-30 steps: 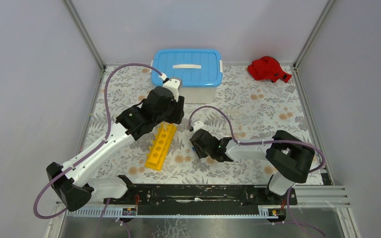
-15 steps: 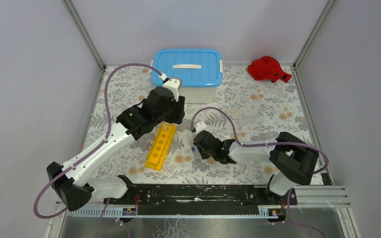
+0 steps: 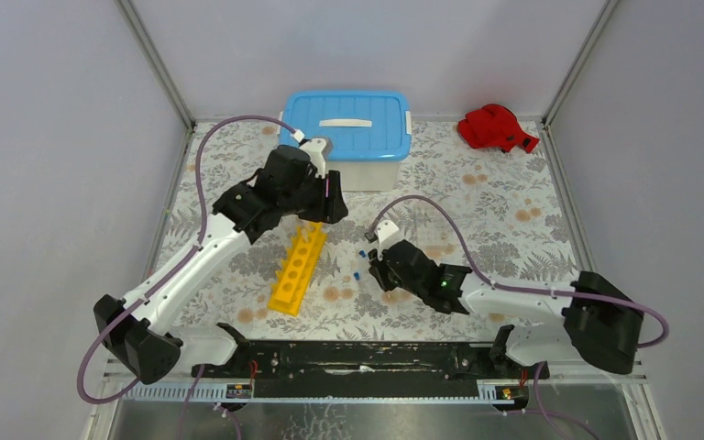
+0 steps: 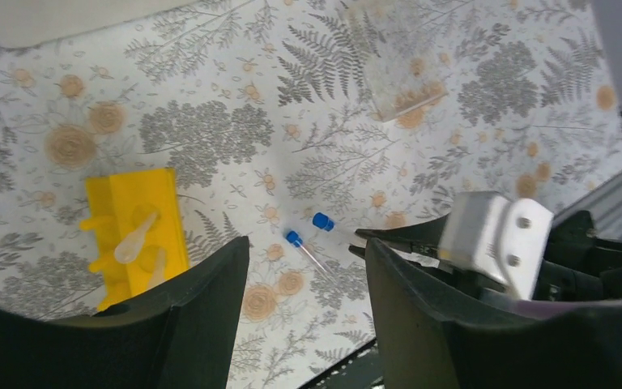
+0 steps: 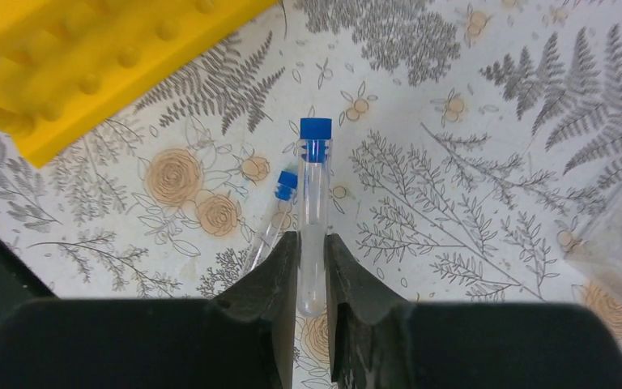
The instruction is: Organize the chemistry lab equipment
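The yellow test-tube rack (image 3: 298,267) lies on the floral mat, left of centre, and also shows in the left wrist view (image 4: 134,235) and the right wrist view (image 5: 89,57). My right gripper (image 3: 375,264) (image 5: 313,267) is shut on a clear blue-capped tube (image 5: 314,194) (image 3: 364,253), its cap pointing away from the fingers. A second blue-capped tube (image 5: 274,215) (image 3: 356,274) lies on the mat just left of it. My left gripper (image 3: 330,206) (image 4: 306,247) is open and empty, hovering above the rack's far end. No black wire ring stand is in view.
A white tub with a blue lid (image 3: 346,128) stands at the back centre. A red cloth (image 3: 495,128) lies at the back right. A clear plastic piece (image 4: 397,81) lies on the mat right of the tubes. Grey walls close in three sides.
My right arm has swung its elbow out to the right, and its gripper now holds one tube, with both blue caps showing. My left gripper has only turned slightly.
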`<state>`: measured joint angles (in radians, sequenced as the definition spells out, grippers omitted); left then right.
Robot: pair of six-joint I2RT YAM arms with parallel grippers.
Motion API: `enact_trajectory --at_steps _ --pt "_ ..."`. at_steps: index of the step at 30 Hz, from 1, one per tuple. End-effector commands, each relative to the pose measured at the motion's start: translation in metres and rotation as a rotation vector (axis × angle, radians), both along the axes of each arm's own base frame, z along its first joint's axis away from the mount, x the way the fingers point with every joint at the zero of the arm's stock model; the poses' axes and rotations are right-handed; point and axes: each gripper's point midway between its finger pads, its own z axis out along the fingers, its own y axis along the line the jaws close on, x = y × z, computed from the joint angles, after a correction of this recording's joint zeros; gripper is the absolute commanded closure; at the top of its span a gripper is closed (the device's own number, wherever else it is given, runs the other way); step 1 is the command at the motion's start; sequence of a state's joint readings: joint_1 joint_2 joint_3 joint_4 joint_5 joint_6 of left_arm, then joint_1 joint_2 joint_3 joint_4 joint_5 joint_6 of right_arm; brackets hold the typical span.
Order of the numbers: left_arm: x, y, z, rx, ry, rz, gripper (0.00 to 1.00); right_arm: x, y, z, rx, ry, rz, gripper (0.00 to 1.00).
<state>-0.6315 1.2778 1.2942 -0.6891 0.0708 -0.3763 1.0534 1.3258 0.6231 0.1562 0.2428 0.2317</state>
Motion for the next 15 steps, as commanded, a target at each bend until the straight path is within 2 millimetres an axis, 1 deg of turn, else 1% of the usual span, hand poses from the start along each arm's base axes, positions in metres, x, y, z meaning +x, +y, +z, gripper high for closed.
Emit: enact_trajectory --at_steps 1,3,7,11,15 --pt "-0.008 -0.016 0.017 -0.174 0.083 -0.102 0.38 0.0 0.01 0.045 0.117 -0.123 0.066 0.83" --pt "-0.011 -0.016 0.019 -0.248 0.125 -0.135 0.38 -0.002 0.01 0.057 0.149 -0.157 0.087 0.83" --pt "-0.019 -0.017 0.016 -0.345 0.204 -0.201 0.38 -0.009 0.007 0.079 0.201 -0.215 0.14 0.83" --pt "-0.031 -0.023 0.009 -0.416 0.274 -0.276 0.39 -0.016 0.007 0.095 0.227 -0.25 0.185 0.83" --pt "-0.044 -0.029 0.005 -0.463 0.324 -0.35 0.41 -0.019 0.008 0.106 0.234 -0.269 0.214 0.83"
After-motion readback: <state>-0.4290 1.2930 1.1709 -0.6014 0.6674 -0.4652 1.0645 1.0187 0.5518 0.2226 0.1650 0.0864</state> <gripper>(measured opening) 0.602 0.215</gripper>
